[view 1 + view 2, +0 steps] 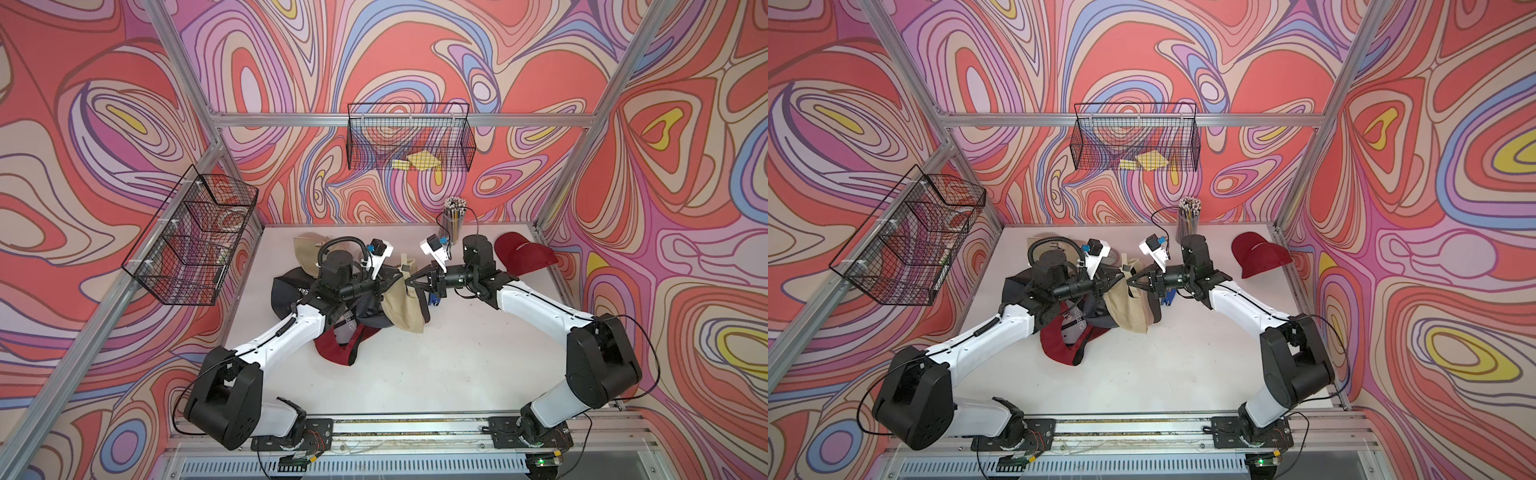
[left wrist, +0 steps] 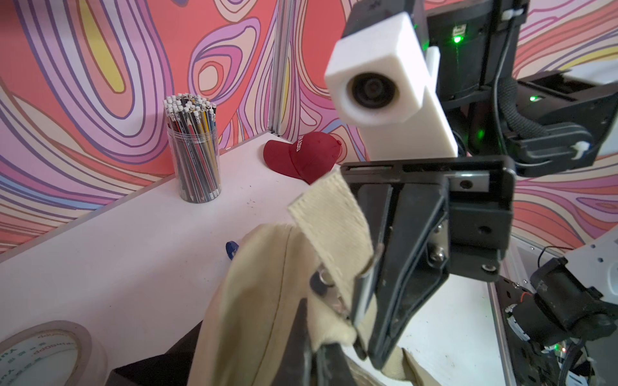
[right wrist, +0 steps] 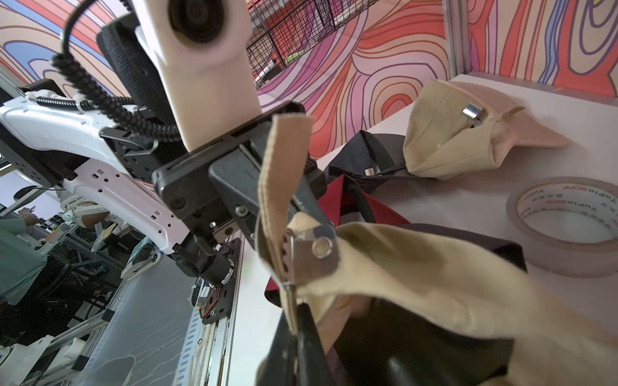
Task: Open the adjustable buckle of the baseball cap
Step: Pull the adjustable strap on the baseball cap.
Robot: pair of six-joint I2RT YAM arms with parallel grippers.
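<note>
I had the beige cap (image 1: pixel 405 311) hanging in the air over the middle of the desk (image 1: pixel 415 374), a little toward the far edge, with its lower part drooping onto the heap of other caps (image 1: pixel 332 345) on the left half. The two arms met tip to tip above it. The left gripper (image 1: pixel 395 283) had its jaws pressed together on the cap's back band right beside the buckle (image 3: pixel 312 259), as far as the right wrist view let me judge. The right gripper (image 1: pixel 413 282) was pinched tight on the strap (image 3: pixel 279 187) just below the buckle. The strap's free end stood upright above the metal plate, threaded through it, and the toothed clamp lay against the webbing; I could not tell whether it was released. A red cap (image 1: pixel 523 253) lay alone in the far right corner, well apart. A pencil jar (image 1: pixel 453 220) stood at the far edge, and a tape roll (image 3: pixel 565 227) lay flat on the desk near the heap.
</note>
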